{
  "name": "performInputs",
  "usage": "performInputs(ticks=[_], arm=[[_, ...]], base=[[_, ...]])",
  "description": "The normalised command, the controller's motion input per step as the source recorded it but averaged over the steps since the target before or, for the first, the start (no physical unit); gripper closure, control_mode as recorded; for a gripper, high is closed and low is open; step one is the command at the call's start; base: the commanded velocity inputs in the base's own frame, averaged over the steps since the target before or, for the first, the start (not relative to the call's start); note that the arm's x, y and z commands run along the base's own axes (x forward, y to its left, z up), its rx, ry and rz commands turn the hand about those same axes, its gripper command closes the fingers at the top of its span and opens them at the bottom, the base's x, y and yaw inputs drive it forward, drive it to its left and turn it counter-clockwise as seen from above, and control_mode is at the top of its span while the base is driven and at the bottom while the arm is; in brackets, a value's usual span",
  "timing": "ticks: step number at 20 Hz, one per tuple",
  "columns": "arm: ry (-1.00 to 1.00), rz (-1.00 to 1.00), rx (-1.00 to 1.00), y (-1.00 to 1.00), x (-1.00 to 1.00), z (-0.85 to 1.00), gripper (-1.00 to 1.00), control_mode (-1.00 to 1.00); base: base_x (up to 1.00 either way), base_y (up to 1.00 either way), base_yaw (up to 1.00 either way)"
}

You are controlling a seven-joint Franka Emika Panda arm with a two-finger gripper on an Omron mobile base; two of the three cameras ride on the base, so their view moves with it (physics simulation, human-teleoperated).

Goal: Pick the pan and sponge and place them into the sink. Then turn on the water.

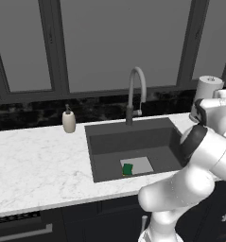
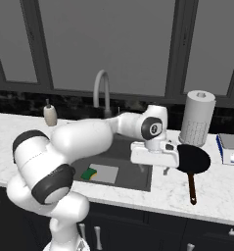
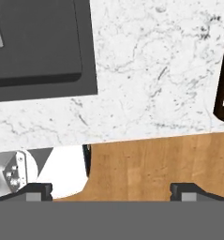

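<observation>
The black pan (image 2: 193, 159) lies on the marble counter right of the sink (image 2: 133, 176), its brown handle (image 2: 192, 188) pointing toward the counter's front edge. The handle's end (image 3: 223, 93) shows at the right of the hand view. The green and yellow sponge (image 1: 127, 168) (image 2: 89, 173) lies on the floor of the sink (image 1: 105, 142), beside the lighter patch. My gripper (image 2: 153, 169) (image 3: 112, 192) hangs open and empty above the counter strip between the sink's corner (image 3: 38, 56) and the pan, just left of the pan. No water shows at the faucet (image 1: 135, 94) (image 2: 103, 93).
A white soap dispenser (image 1: 68, 121) (image 2: 50, 115) stands left of the sink at the back. A paper towel roll (image 2: 198, 117) (image 1: 208, 87) stands behind the pan. A flat box (image 2: 231, 148) lies at the far right. Bare counter (image 1: 39, 160) stretches left of the sink.
</observation>
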Motion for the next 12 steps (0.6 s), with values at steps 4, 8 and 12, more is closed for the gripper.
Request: performInputs(ticks=[4,8,12], arm=[[0.00,0.00,0.03,-0.20,0.07,-0.12,-1.00,-1.00],[0.00,0.00,0.01,-0.09,0.10,-0.02,-1.00,-1.00],[0.00,0.00,0.00,0.00,0.00,0.00,-1.00,-1.00]], base=[[0.00,0.00,0.00],[0.00,0.00,0.00],[0.00,0.00,0.00]])
